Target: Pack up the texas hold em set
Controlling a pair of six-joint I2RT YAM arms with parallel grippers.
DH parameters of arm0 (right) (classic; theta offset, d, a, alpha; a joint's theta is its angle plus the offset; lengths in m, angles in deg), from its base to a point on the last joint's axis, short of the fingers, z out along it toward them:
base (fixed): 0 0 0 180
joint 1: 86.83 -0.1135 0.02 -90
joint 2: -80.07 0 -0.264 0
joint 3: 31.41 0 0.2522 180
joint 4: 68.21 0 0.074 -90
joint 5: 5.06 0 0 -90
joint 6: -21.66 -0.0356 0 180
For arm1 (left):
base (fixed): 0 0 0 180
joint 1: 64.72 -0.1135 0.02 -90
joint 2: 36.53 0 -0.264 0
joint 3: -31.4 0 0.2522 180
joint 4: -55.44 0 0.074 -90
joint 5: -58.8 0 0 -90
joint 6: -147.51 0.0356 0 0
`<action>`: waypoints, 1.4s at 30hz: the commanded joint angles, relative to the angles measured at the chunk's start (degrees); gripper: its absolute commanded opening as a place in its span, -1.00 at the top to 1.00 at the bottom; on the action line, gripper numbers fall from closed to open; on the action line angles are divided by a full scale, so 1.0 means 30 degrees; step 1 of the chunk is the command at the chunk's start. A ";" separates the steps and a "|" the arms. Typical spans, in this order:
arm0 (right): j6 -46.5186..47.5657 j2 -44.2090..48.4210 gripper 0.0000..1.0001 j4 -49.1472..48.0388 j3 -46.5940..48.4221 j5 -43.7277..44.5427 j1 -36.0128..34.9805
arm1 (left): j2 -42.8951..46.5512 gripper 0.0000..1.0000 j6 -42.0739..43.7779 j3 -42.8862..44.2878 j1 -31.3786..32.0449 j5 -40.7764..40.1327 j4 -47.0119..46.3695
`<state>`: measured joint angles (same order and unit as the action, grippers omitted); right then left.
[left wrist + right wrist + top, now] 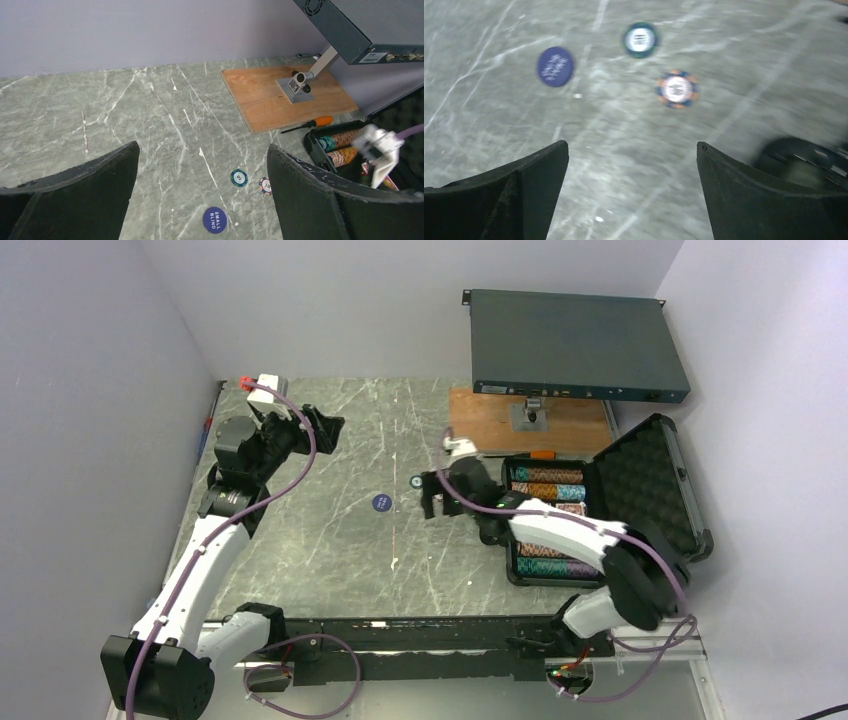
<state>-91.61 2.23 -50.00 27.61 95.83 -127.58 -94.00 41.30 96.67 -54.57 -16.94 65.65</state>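
Observation:
The black foam-lined case [648,485] lies open at the right, with rows of striped chips [545,483] in its tray. Three pieces lie loose on the table left of it: a blue "small blind" button [380,503], a teal chip [416,481] and an orange-and-blue chip [677,89]. My right gripper [430,496] is open and empty, hovering just right of them; its wrist view shows the button [555,66] and the teal chip [640,39] ahead. My left gripper [325,430] is open and empty at the back left, looking down on the button [215,219], the teal chip [239,177] and the case [320,145].
A large dark rack-mount box [575,345] stands on a bracket over a wooden board [500,415] at the back right. An orange-handled screwdriver [310,123] lies between the board and the case. Walls close the left, back and right sides.

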 commanded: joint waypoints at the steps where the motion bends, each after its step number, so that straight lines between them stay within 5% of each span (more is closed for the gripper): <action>1: 0.0787 -0.3554 -0.99 -0.4555 0.1870 -0.0743 -0.2374 | 0.0203 -0.98 0.0162 0.0796 -0.0103 -0.0383 -0.0378; 14: 0.1436 -1.0578 -0.96 -0.3963 0.7774 0.1580 -0.5373 | 0.0056 -0.98 -0.0066 0.0867 -0.0391 0.0001 -0.0420; 21: 0.1477 -1.1828 -0.58 -0.4321 0.8308 0.1782 -0.5424 | 0.0063 -0.98 -0.0077 0.0878 -0.0454 -0.0010 -0.0407; 42: 0.0670 -1.2995 -0.37 -0.4682 0.8391 0.2725 -0.5112 | 0.0114 -0.98 -0.0330 0.0848 -0.0528 0.0303 -0.0531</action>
<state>-88.44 -36.04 -61.89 51.06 102.63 -143.64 -94.11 41.22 96.73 -55.90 -17.07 65.65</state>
